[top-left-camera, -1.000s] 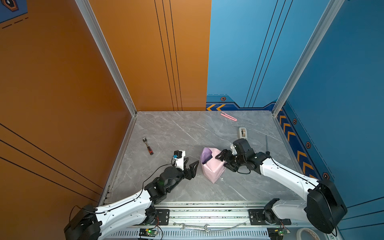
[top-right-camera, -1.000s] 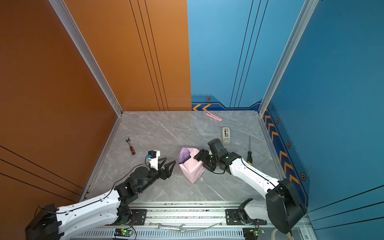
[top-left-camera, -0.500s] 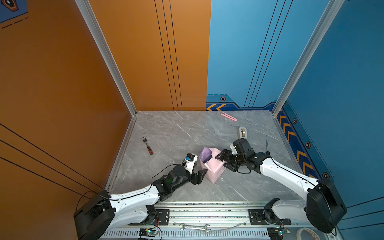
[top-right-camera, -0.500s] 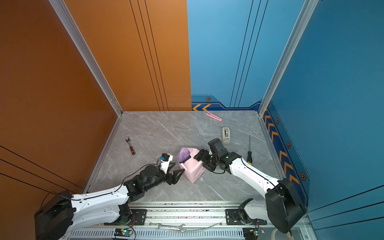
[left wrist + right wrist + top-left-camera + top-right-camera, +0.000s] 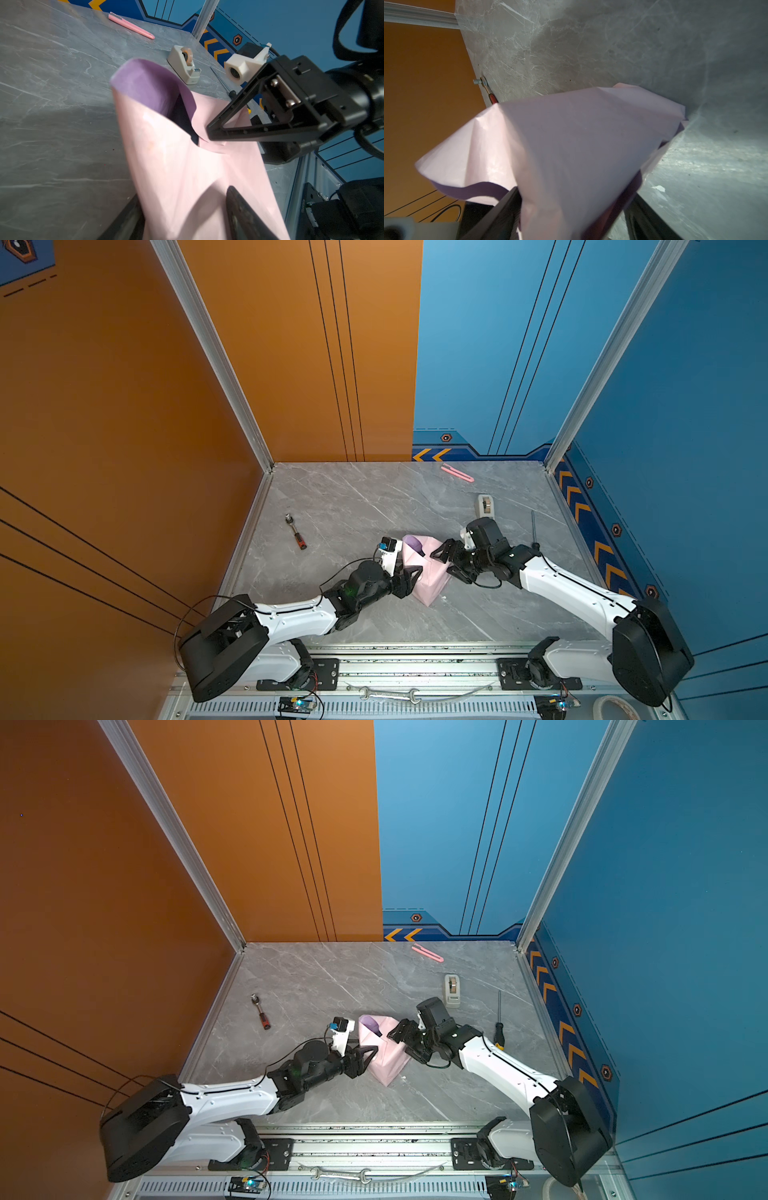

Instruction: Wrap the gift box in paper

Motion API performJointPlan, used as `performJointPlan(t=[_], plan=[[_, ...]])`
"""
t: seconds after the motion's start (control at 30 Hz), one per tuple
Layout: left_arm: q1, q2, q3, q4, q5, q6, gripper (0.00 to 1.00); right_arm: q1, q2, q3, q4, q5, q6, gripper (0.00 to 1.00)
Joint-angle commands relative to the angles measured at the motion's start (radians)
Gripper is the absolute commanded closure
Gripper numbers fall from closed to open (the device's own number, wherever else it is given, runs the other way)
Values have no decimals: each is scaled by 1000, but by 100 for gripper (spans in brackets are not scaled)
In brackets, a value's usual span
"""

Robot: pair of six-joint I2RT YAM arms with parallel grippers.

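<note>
Cutter (image 5: 457,472), tape dispenser (image 5: 485,505), screwdriver (image 5: 534,531), ratchet (image 5: 295,531) lie on table (image 5: 353,497).

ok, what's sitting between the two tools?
The paper, folded up into a pale pink bundle, fills the gap between the left tool and the right tool. Both top views show it.

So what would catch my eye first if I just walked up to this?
A crumpled bundle of pale pink paper, lilac inside its open top, stands near the front middle of the grey table, with the left tool and the right tool at either side of it. Behind it lie a beige tape dispenser and a pink cutter, under a vivid orange wall and blue wall.
</note>
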Motion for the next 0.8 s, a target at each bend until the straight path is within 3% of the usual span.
performJointPlan(t=[0.0,0.17,0.23,0.33,0.4,0.47,0.5,0.53,0.7,0.77], plan=[[8,26,27,-5,14,-30,48,0,5,-34,-48,4,-19,22],[13,16,34,-2,4,-26,77,-1,-3,-46,-43,4,-17,22],[15,17,38,-2,7,-24,84,-4,-4,-47,-43,4,-17,22],[20,26,42,6,9,-28,84,-5,-6,-47,-43,4,-19,22],[24,35,44,13,9,-40,74,-7,-5,-48,-41,3,-19,23],[29,41,50,15,10,-51,58,-8,-6,-47,-40,2,-21,23],[32,44,51,18,14,-55,58,-7,-5,-48,-39,1,-20,22],[38,47,52,25,18,-60,61,-8,-7,-49,-40,1,-20,22],[71,77,42,97,49,-96,95,-8,-5,-51,-38,0,-22,22],[77,94,52,118,74,-98,100,-8,-3,-52,-39,-2,-23,22]])
